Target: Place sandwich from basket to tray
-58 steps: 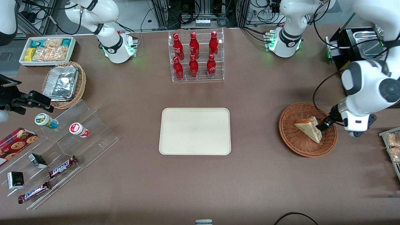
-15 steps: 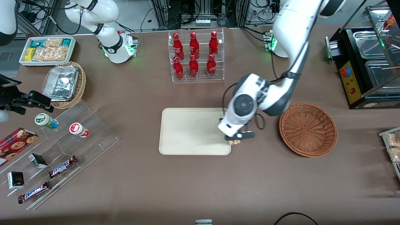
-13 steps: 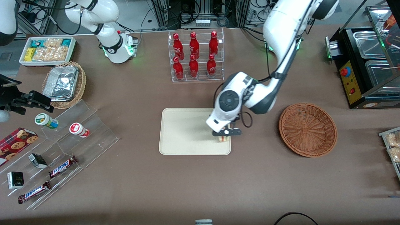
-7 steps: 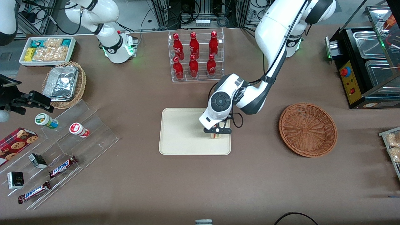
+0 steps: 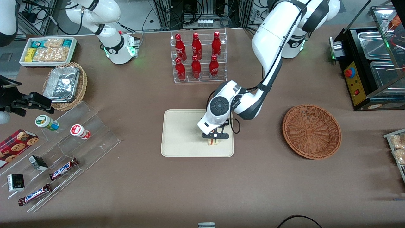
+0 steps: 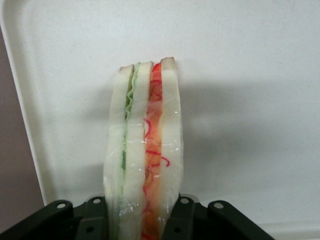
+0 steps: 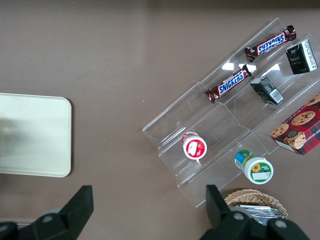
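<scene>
My left gripper point(image 5: 214, 139) hangs over the cream tray point(image 5: 180, 133), a little to the basket's side of the tray's middle. It is shut on the sandwich point(image 5: 214, 142), a wedge of white bread wrapped in clear film. In the left wrist view the sandwich point(image 6: 145, 150) stands on edge between the black fingers point(image 6: 186, 216), green and orange-red filling showing, with the tray point(image 6: 250, 75) just below it. The reddish-brown wicker basket point(image 5: 312, 131) sits toward the working arm's end of the table, with nothing in it.
A clear rack of red bottles point(image 5: 197, 57) stands farther from the front camera than the tray. Toward the parked arm's end are an acrylic stepped stand point(image 5: 76, 142) with candy bars and cups, a tan basket with a foil container point(image 5: 65, 85) and a white bin of snacks point(image 5: 47, 50).
The gripper has carried the sandwich out of the basket and across onto the tray, sliding further over the tray in the last second. The basket now holds nothing.
</scene>
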`<state>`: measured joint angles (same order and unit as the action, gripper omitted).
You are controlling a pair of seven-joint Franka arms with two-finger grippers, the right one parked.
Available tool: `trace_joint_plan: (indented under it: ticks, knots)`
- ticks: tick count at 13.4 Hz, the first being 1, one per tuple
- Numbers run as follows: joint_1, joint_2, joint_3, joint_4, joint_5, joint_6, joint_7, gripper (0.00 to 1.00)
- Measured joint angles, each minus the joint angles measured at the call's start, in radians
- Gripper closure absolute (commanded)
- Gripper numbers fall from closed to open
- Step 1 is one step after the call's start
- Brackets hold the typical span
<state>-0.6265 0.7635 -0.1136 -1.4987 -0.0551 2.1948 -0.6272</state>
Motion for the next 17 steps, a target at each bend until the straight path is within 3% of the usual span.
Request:
trace_joint_plan:
  ticks: [2,3,6,10,13,17]
  knots:
    - [0.0,0.0,0.0,0.002,0.004,0.0,0.0,0.03]
    - [0.0,0.0,0.0,0.007,0.006,-0.001,0.0,0.0]
    - [0.003,-0.035,0.013,0.041,0.009,-0.11,-0.01,0.0]
    - [0.033,-0.237,0.097,0.05,0.011,-0.336,-0.063,0.0]
    - [0.142,-0.39,0.119,0.034,0.011,-0.476,-0.061,0.0]
    - [0.292,-0.513,0.123,-0.048,0.013,-0.506,-0.023,0.0]
